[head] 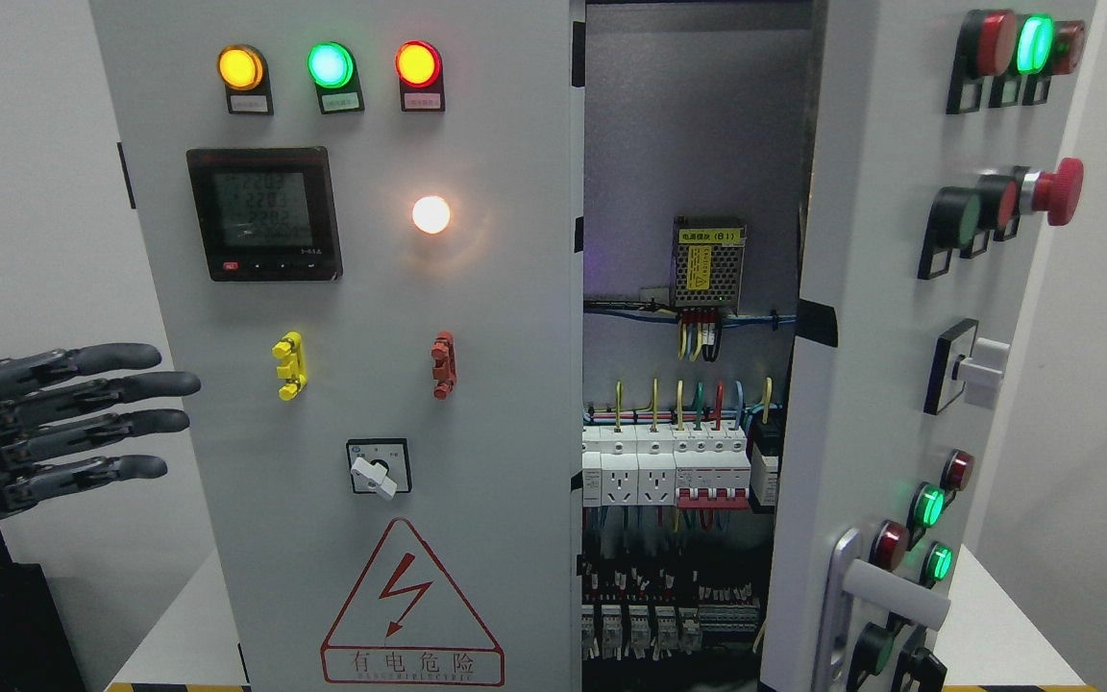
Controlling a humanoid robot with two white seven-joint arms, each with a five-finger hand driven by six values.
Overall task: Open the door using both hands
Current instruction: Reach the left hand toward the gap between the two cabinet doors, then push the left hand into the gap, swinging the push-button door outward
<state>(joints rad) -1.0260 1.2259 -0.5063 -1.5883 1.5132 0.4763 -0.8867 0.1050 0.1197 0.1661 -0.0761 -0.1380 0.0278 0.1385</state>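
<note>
The right door (885, 365) is swung open; the left hand (54, 423) is held beside the left door (361, 288), fingers spread, empty.

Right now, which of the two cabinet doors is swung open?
The right door, the one carrying the red mushroom button and the silver handle. It stands angled outward, exposing the wiring inside. The left door, with the meter, sits shut.

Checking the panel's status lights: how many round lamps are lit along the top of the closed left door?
3: an amber lamp at left, a green lamp in the middle and a red lamp at right. None looks hidden.
</note>
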